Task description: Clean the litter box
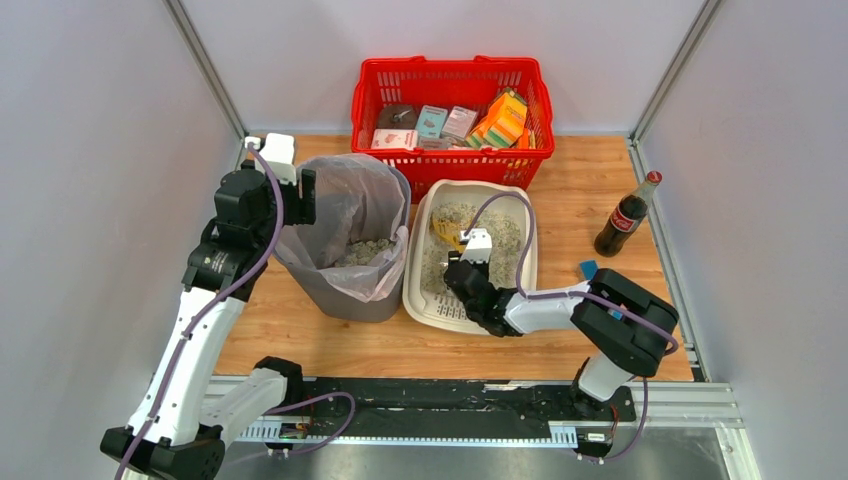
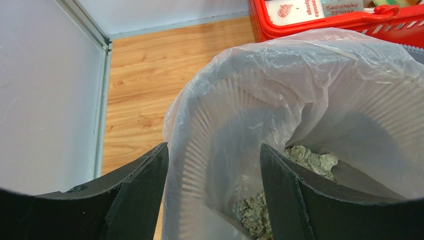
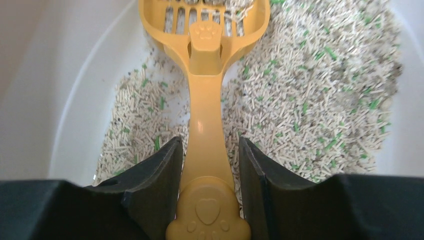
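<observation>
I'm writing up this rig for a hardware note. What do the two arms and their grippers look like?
Both the left arm and right arm have white links joined by chunky black joints and black bases. A purple cable runs along each. The left gripper and right gripper carry plain black, flat, wedge-shaped fingers. No markings are readable.

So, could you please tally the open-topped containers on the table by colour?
Red: 1, the mesh basket
Grey: 1, the bin lined with a clear bag
Cream-white: 1, the litter box
Total: 3
</observation>
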### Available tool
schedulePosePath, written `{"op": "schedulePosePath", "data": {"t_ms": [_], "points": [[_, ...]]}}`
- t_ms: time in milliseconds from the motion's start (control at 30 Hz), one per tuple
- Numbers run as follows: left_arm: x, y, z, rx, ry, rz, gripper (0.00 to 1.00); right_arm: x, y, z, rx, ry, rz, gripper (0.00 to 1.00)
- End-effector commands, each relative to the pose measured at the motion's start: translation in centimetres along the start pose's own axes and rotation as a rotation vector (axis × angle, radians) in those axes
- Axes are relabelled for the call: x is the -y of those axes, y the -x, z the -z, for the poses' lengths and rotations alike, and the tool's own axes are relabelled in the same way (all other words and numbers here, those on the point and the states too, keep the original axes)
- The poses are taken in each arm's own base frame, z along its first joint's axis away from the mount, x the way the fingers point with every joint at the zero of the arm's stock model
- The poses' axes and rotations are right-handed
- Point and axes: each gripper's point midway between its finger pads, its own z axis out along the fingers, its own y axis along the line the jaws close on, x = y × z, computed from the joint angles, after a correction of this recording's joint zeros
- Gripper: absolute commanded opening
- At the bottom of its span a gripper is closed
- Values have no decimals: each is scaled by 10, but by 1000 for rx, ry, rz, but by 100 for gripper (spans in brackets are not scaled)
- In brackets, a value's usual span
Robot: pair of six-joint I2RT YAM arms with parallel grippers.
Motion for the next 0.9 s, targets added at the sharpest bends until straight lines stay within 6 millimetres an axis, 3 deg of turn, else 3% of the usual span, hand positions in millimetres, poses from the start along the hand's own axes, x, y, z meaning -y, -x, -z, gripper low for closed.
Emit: {"op": "schedulePosePath", "data": {"t_ms": [0, 367, 600, 867], "points": [[1, 7, -1, 27, -7, -3, 75, 1, 71, 5, 234, -13, -151, 0], [2, 5, -3, 18, -8, -5, 75, 11, 79, 13, 274, -34, -84, 0], [2, 5, -4, 17, -8, -4, 75, 1, 85, 33, 317, -42, -36, 0], [3, 4, -5, 14, -11, -4, 75, 8, 85, 46, 338, -63, -50, 0]]}}
